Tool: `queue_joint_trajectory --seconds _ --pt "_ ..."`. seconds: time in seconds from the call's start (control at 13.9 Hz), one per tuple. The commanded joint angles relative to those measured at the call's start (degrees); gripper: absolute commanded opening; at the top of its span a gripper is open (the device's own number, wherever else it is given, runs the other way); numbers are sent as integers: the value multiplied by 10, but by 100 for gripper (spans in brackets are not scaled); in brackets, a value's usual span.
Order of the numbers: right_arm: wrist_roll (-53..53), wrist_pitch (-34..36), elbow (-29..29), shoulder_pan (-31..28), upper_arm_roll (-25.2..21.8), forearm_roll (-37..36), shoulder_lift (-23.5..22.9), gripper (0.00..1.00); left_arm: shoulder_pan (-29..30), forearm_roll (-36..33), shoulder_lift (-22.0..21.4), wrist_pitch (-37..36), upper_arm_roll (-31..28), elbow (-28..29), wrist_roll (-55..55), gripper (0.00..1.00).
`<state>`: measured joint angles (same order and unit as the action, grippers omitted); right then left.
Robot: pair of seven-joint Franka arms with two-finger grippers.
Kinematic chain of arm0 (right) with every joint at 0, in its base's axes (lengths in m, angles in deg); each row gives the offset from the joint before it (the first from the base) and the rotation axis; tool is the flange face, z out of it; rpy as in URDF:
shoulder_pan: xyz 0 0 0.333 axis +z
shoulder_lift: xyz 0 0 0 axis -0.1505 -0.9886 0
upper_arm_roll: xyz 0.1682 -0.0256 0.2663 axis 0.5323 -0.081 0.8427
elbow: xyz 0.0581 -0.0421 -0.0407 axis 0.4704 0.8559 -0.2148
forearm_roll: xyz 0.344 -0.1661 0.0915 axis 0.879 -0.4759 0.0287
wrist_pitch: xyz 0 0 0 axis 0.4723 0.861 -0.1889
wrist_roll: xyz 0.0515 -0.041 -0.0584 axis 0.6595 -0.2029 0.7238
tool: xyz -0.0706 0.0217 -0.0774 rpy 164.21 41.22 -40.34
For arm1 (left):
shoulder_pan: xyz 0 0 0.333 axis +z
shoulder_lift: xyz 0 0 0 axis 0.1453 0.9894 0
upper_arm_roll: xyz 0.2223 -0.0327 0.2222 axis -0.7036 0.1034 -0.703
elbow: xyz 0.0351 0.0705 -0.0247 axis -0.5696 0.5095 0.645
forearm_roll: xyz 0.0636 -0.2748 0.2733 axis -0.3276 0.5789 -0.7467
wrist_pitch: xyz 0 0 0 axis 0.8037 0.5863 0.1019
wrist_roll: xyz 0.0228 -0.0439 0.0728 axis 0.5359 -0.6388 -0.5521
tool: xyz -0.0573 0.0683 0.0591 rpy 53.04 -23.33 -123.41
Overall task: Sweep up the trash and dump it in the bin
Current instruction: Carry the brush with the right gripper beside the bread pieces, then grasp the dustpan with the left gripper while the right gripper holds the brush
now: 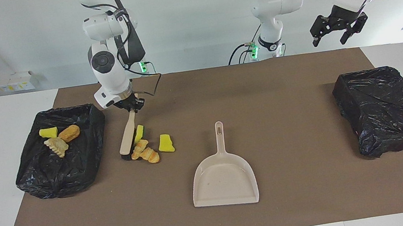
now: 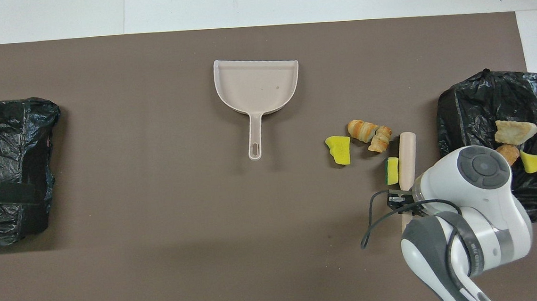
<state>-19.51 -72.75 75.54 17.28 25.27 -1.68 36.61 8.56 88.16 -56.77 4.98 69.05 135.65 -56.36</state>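
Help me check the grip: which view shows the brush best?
The facing view: the whole brush shows, handle in the right gripper, bristles on the mat. Overhead, the arm hides the handle's top, leaving the brush's lower part.

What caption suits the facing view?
Right gripper holds brush beside scraps; dustpan lies unused, left gripper waits raised.

High facing camera looks toward both robots; steep overhead camera looks forward from above them. Both share the brown mat point(image 1: 261, 92), with the dustpan point(image 1: 223, 177) away from the right gripper point(image 1: 130, 106).
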Motion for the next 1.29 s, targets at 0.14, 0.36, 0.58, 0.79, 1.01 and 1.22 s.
queue_joint_trajectory --seconds 0.14,0.36,0.58,0.79,1.01,1.22 --pt "27 -16 -74 1 6 26 -67 0 -91 -4 41 65 5 4 58 100" --pt "27 3 -124 31 6 76 -91 0 -153 -4 93 146 5 4 127 100" --pt "71 42 -135 19 2 68 -83 0 -204 -2 155 205 5 2 181 100" --pt "128 74 -137 -19 -1 65 -68 0 -249 -2 230 278 5 -9 246 100" --pt "156 74 -126 -33 -1 47 -62 0 -273 17 275 332 6 -24 269 100" --pt "159 71 -114 -31 2 34 -54 0 -286 34 291 384 7 -21 274 100"
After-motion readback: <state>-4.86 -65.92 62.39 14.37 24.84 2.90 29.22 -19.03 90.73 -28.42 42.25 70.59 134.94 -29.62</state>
